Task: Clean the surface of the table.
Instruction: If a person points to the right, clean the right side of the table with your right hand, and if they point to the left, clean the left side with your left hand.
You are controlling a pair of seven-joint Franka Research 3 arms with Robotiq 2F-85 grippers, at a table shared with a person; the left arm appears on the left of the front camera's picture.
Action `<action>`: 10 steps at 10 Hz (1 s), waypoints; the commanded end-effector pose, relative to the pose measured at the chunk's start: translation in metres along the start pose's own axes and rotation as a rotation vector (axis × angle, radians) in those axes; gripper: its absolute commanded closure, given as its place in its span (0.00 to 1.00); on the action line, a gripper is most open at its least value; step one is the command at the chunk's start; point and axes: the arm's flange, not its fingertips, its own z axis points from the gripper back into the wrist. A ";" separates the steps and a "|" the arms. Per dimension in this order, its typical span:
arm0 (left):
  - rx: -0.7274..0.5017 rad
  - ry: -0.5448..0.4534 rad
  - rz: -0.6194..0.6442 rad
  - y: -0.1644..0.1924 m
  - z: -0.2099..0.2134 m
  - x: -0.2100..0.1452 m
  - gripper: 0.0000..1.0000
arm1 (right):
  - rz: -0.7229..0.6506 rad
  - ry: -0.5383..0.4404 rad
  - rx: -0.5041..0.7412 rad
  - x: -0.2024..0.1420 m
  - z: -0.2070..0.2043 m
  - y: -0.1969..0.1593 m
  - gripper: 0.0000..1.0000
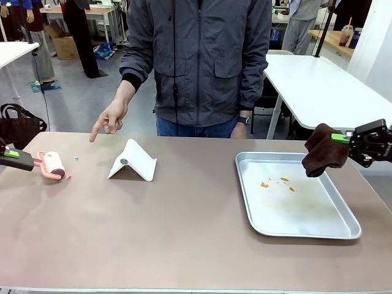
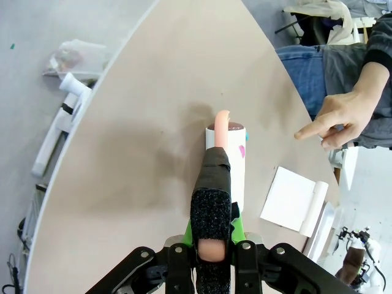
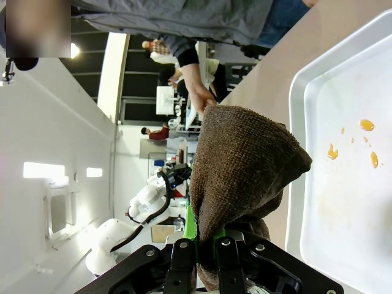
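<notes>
The taupe-brown table [image 1: 184, 226] spans the front view. At its far left my left gripper [image 1: 26, 162] is shut on the handle of a pink-and-white lint roller [image 1: 54, 164], whose roll rests on the tabletop. In the left wrist view the fingers [image 2: 211, 248] clamp the black-wrapped pink handle, and the roller [image 2: 236, 159] lies ahead. My right gripper [image 1: 339, 139] hovers above the right edge of the tray, shut on a dark brown cloth [image 1: 323, 150] that hangs from it. The same cloth [image 3: 245, 165] fills the middle of the right wrist view above the gripper [image 3: 205, 252].
A silver metal tray [image 1: 343, 229] on the right holds a few orange crumbs [image 1: 285, 180]. A white folded stand [image 1: 131, 162] stands left of centre. The person's hand [image 1: 109, 119] points down at the table near a small speck [image 1: 76, 158] beside the roller.
</notes>
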 end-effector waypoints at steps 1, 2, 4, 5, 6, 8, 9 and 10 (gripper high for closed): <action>0.044 0.018 0.020 0.005 -0.030 -0.005 0.78 | -0.003 -0.012 0.001 0.001 -0.003 0.005 1.00; 0.040 0.011 0.029 0.000 -0.034 -0.004 0.78 | -0.003 -0.012 0.001 0.001 -0.003 0.005 1.00; 0.015 -0.014 0.065 -0.011 -0.043 0.002 0.78 | -0.003 -0.012 0.001 0.001 -0.003 0.005 1.00; 0.011 -0.018 0.076 -0.017 -0.049 0.003 0.78 | -0.003 -0.012 0.001 0.001 -0.003 0.005 1.00; 0.009 -0.027 0.083 -0.023 -0.056 0.005 0.78 | -0.003 -0.012 0.001 0.001 -0.003 0.005 1.00; -0.006 -0.033 0.097 -0.038 -0.068 0.009 0.78 | -0.003 -0.012 0.001 0.001 -0.003 0.005 1.00; -0.007 -0.021 0.103 -0.043 -0.073 0.011 0.78 | -0.003 -0.012 0.001 0.001 -0.003 0.005 1.00; -0.004 -0.007 0.105 -0.046 -0.079 0.014 0.78 | -0.003 -0.012 0.001 0.001 -0.003 0.005 1.00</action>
